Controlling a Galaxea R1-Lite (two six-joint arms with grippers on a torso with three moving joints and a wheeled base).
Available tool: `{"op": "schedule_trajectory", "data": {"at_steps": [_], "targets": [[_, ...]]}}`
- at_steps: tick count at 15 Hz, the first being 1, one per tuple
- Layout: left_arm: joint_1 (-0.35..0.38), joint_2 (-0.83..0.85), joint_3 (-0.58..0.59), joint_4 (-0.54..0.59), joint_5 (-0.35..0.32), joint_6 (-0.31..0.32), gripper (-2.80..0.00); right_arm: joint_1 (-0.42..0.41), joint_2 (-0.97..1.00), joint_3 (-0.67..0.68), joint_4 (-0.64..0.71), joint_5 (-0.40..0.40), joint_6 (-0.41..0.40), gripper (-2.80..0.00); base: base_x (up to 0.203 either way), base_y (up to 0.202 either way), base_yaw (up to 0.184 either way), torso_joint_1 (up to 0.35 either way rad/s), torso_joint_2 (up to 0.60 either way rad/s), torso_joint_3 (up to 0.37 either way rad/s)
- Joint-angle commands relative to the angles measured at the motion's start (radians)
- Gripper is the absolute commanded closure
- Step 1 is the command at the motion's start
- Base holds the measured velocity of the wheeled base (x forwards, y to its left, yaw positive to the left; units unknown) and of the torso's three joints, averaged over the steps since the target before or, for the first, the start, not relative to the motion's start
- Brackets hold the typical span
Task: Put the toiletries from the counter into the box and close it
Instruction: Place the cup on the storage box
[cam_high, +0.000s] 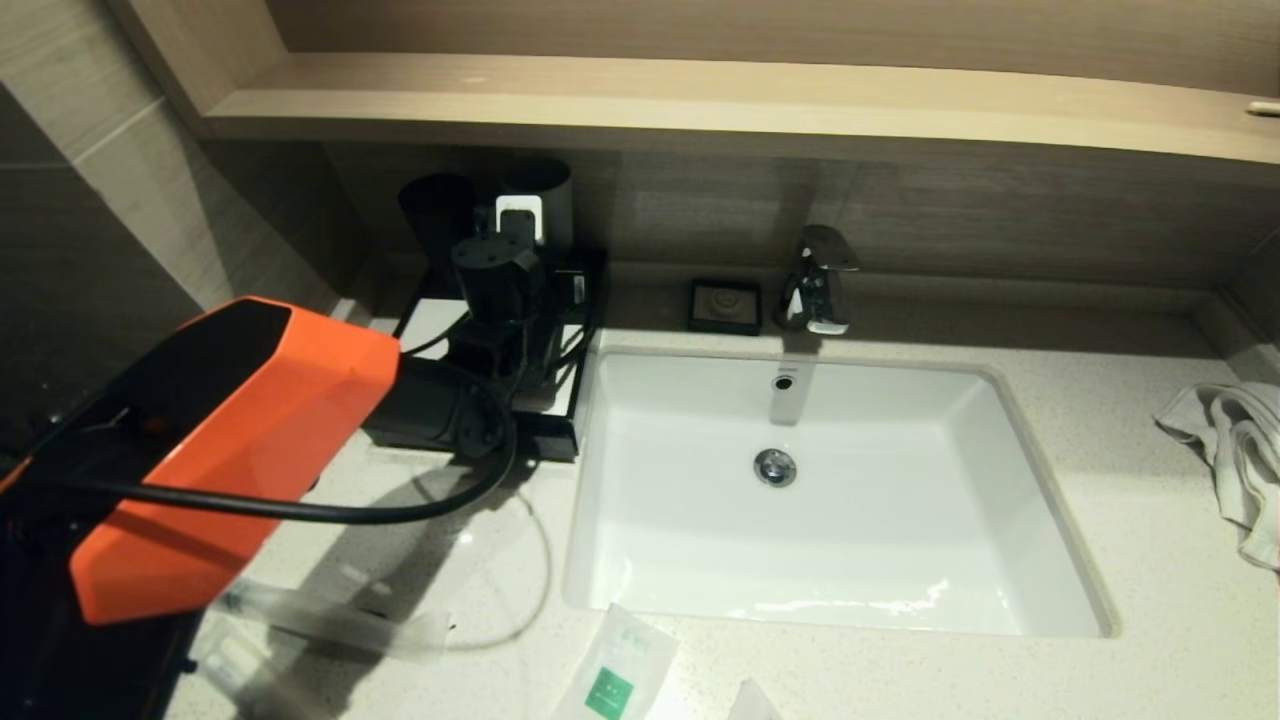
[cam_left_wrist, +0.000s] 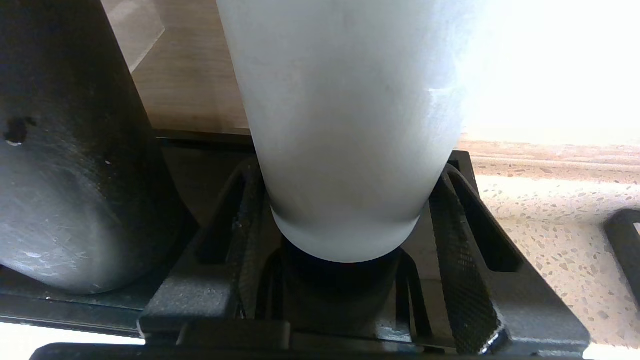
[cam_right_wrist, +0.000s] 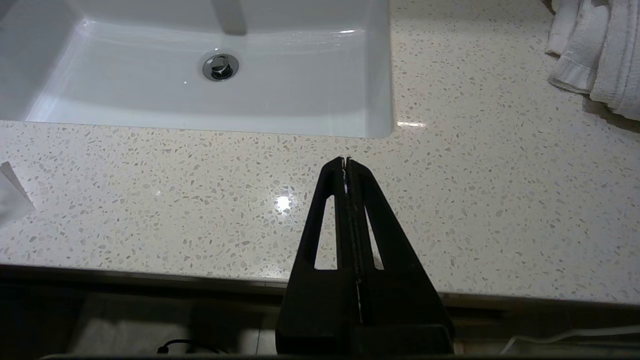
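Note:
At the back left of the counter (cam_high: 1130, 560) stands the box (cam_high: 430, 318), black with a white top. On it are a black cup (cam_left_wrist: 65, 175) and a grey cup (cam_left_wrist: 350, 125). My left gripper (cam_left_wrist: 350, 167) reaches over the box, its fingers (cam_left_wrist: 452, 240) closed on the grey cup's lower sides. Toiletries lie near the counter's front edge: a long slim packet (cam_high: 330, 620) and a flat packet with a green label (cam_high: 615, 680). My right gripper (cam_right_wrist: 346, 161) hovers shut over the front edge with nothing in it.
A white basin (cam_high: 840, 500) fills the middle of the counter, with a tap (cam_high: 818, 280) and a small black soap dish (cam_high: 725, 305) behind it. A towel (cam_high: 1235, 450) lies at the far right. A wooden shelf (cam_high: 700, 100) overhangs the back.

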Motion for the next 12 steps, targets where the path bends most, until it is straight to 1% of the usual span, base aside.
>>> {"op": "schedule_trajectory", "data": {"at_steps": [1,6,12], "targets": [[0.000,0.001,0.000,-0.006,0.003,0.000,0.00,-0.001,0.000,0.000,0.000,0.000,0.000,0.00,0.000,0.000,0.000,0.000,0.00,0.000],[-0.003,0.004,-0.014,0.005,0.003,0.000,0.00,0.000,0.000,0.000,0.000,0.000,0.000,0.00,0.000,0.000,0.000,0.000,0.00,0.000],[-0.002,0.003,0.003,0.005,0.004,0.004,0.00,0.000,0.000,0.000,0.000,0.000,0.000,0.00,0.000,0.000,0.000,0.000,0.00,0.000]]}}
